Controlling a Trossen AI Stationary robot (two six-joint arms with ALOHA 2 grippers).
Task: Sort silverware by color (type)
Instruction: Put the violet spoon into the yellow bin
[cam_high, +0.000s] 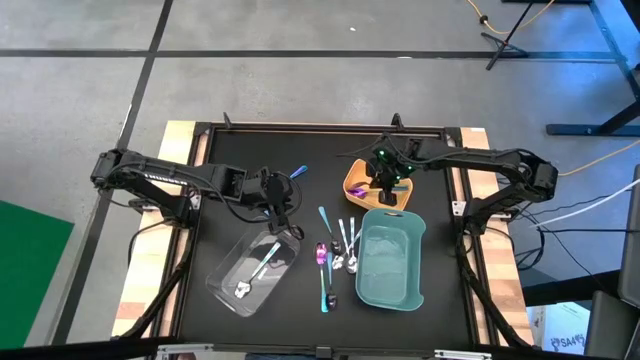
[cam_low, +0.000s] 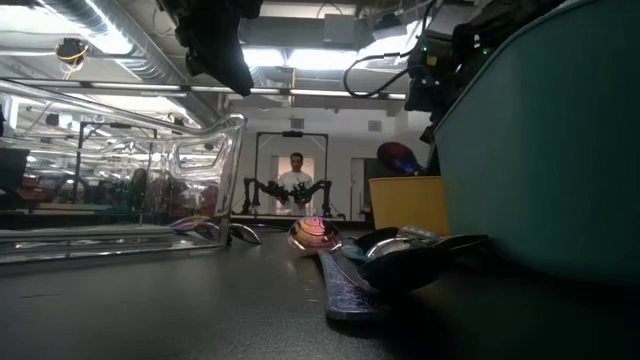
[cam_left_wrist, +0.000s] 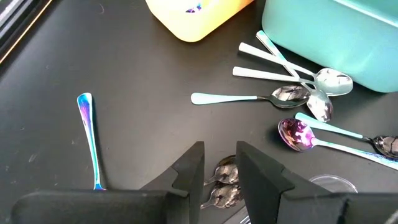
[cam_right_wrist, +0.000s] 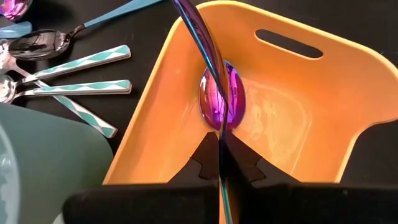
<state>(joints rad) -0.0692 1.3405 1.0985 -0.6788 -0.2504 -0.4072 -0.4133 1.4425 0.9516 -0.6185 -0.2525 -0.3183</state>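
Right tool (cam_right_wrist: 221, 155) pinching iridescent spoon (cam_right_wrist: 214, 93)

Left arm reaches rightward, left gripper (cam_high: 279, 213) pointing down, fingers (cam_left_wrist: 189, 167) slightly parted, right arm reaches leftward, right gripper (cam_high: 384, 186) fingers (cam_right_wrist: 202, 157) pressed together

The left gripper (cam_left_wrist: 219, 169) hides most of what may be 2 silver spoons (cam_left_wrist: 222, 185)
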